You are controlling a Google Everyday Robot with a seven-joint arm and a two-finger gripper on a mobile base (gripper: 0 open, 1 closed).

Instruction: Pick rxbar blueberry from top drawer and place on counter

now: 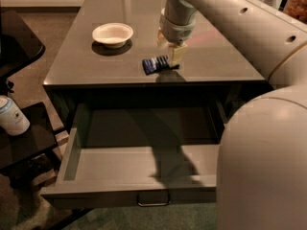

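The rxbar blueberry [155, 64], a small dark blue bar with pale print, lies flat on the counter [96, 66] near its front edge. My gripper [169, 47] hangs at a tilt over the bar's right end, open, with one pale finger [176, 54] touching or just beside that end. The top drawer [129, 164] is pulled fully out below the counter. Its inside is bare and its metal pull handle [153, 202] faces the camera.
A white bowl [112, 33] stands on the counter to the left of the bar. A black side table [19, 143] at the left holds a white container [12, 116]. My large pale arm [261, 143] fills the right side and hides the drawer's right end.
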